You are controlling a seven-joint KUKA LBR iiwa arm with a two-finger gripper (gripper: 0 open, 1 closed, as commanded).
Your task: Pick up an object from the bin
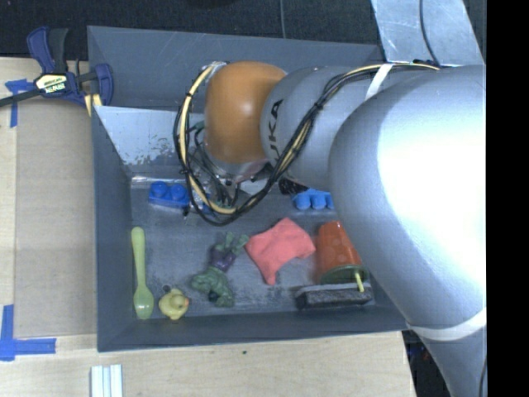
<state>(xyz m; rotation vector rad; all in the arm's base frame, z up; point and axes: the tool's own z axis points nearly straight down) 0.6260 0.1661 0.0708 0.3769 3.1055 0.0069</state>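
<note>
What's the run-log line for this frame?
gripper: over upper middle of bin, beside left blue block | grasp: cannot tell | nearby: right blue block, pink cloth

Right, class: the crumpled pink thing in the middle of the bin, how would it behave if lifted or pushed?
The pink cloth shows folds and soft edges, so it probably droops when lifted. It looks thin, so likely light. Pushed, it would probably bunch up rather than roll, perhaps nudging the orange-red container beside it.
</note>
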